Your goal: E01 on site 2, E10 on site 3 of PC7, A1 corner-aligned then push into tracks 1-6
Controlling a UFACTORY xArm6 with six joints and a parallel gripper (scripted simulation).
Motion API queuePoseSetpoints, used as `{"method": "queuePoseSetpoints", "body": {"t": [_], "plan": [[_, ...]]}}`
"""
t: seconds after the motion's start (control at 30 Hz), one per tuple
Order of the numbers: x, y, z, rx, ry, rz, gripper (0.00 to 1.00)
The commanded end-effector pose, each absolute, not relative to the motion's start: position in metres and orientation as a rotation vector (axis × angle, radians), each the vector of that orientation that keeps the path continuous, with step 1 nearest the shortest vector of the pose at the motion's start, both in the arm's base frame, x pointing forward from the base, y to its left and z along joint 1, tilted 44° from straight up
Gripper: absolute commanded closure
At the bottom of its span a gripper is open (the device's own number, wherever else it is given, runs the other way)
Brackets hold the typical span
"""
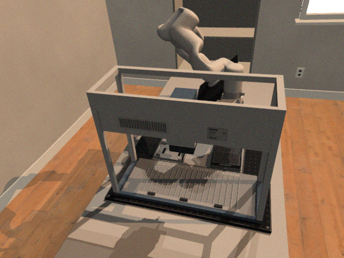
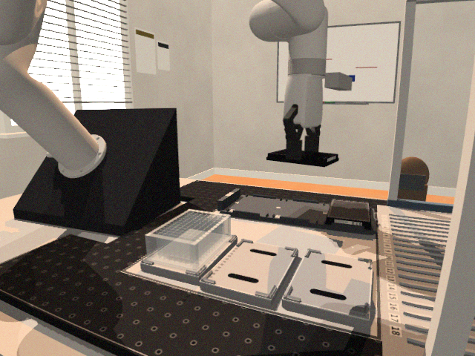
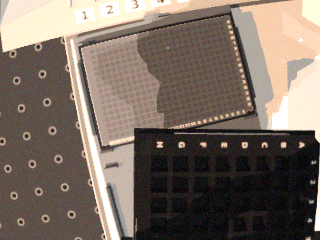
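My gripper (image 2: 303, 155) is shut on E01 (image 2: 326, 158) (image 3: 225, 182), a black 96-well plate, held level high above the carrier. In the wrist view E01 hides part of the carrier. PC7 (image 2: 264, 208) (image 3: 123, 179), a dark grey carrier, lies on the apron with its rail end by the first track numbers. E10 (image 1: 226, 158) (image 2: 349, 211) (image 3: 170, 80), a dark 384-well plate, sits on site 3 at that end and looks flat. Sites 1 and 2 look bare in the exterior view. E07 (image 2: 188, 239), a clear deep-well block, stands in nest S1.
Nest S2 (image 2: 260, 264) and nest S3 (image 2: 333, 281) are empty. The grooved rails (image 1: 191, 188) (image 2: 418, 271) lie beyond the apron under the instrument's frame (image 1: 186, 119), whose posts flank them. Dark blocks stand behind the tracks. The black arm mount (image 2: 115, 165) stands beyond PC7's handle end.
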State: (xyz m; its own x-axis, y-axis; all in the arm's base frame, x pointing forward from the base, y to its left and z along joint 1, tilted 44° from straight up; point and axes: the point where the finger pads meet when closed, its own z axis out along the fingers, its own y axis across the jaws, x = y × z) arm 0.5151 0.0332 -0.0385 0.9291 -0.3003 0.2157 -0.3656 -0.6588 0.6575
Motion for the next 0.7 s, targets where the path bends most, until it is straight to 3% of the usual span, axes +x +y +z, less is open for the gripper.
{"method": "queuePoseSetpoints", "body": {"t": [0.0,0.67], "plan": [[0.5164,0.0347,-0.0373,2.296,-0.646,0.198,1.0],[0.5164,0.0347,-0.0373,2.06,-1.284,0.46,1.0]]}}
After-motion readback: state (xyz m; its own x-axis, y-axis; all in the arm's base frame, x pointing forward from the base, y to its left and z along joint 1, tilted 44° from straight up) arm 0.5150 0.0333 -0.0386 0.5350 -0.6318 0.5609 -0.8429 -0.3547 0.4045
